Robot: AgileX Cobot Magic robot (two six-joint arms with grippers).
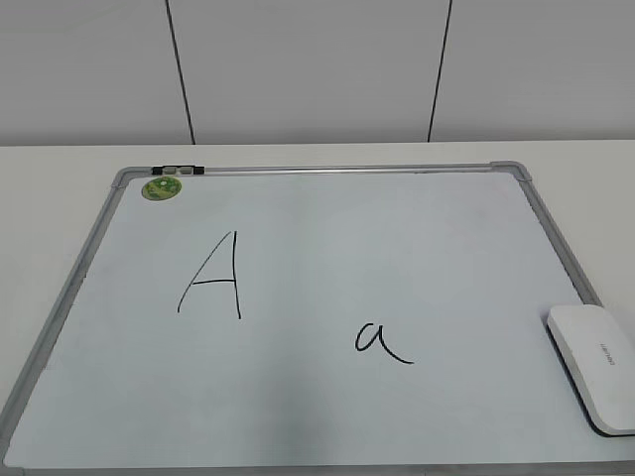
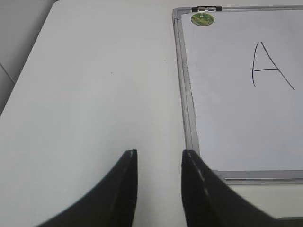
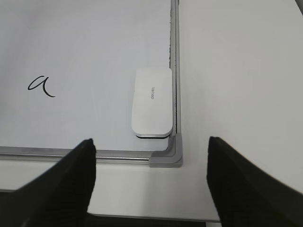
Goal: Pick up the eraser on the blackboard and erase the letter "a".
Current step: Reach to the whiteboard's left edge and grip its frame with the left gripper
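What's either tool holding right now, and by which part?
Nothing. Left tool is off the blackboard, empty; right tool is open, short of the eraser, which lies untouched.

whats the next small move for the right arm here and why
Probably advance the right gripper forward and down over the eraser. Its jaws stand wide open and empty, above the board's near right corner, and the eraser lies untouched just beyond, along the right frame of the blackboard. The letter "a" is unerased, so grasping comes first.
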